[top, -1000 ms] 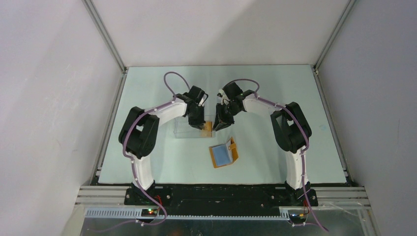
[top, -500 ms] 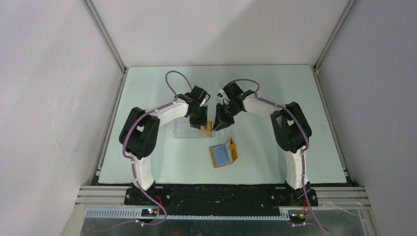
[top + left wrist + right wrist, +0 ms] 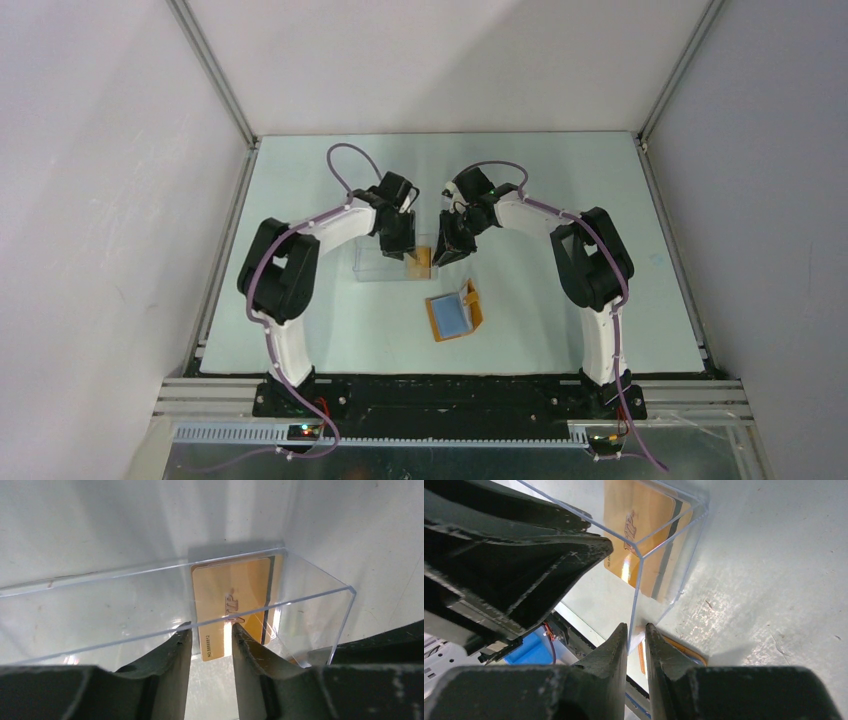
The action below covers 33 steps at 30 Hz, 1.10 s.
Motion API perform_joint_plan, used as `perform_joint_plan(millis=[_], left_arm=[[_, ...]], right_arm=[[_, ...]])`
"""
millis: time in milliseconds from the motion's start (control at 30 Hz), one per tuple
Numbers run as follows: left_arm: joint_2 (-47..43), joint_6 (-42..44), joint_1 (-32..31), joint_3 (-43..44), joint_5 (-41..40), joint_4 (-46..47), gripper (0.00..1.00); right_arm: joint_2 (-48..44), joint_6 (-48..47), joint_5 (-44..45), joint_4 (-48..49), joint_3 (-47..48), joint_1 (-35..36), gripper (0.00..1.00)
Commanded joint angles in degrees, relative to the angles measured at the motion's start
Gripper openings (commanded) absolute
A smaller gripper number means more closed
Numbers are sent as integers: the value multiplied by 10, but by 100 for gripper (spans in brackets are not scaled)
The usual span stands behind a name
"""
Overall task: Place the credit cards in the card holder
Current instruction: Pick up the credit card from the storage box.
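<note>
Credit cards [image 3: 230, 592] two; card holder [image 3: 455, 313] one; case [image 3: 320, 607] one.

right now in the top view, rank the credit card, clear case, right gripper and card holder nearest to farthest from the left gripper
From the left gripper:
1. clear case and credit card, at its fingertips, the card in the case's right end; too close to call.
2. right gripper, just across the card on the right.
3. card holder, open, nearer the arm bases.

Pale green table [image 3: 380, 340]: clear plastic case [image 3: 385, 264] mid-table; open card holder [image 3: 455, 313] near it, closer in.
</note>
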Motion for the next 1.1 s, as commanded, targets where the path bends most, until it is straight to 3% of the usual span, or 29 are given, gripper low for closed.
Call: perform_joint_plan(millis=[0, 300, 533, 767, 900, 1067], left_arm=[[17, -3, -1, 3, 30, 19, 38], [26, -8, -13, 9, 48, 26, 27], [39, -13, -29, 22, 58, 29, 24], [37, -19, -30, 22, 66, 36, 26], [10, -22, -29, 14, 33, 36, 37], [-24, -25, -26, -4, 5, 39, 41]], right_arm=[[21, -21, 20, -23, -17, 1, 22], [22, -20, 19, -20, -20, 2, 22], [22, -20, 18, -19, -22, 2, 22], [21, -20, 18, -20, -23, 0, 22], [21, -21, 18, -19, -23, 0, 22], [21, -21, 17, -19, -23, 0, 22]])
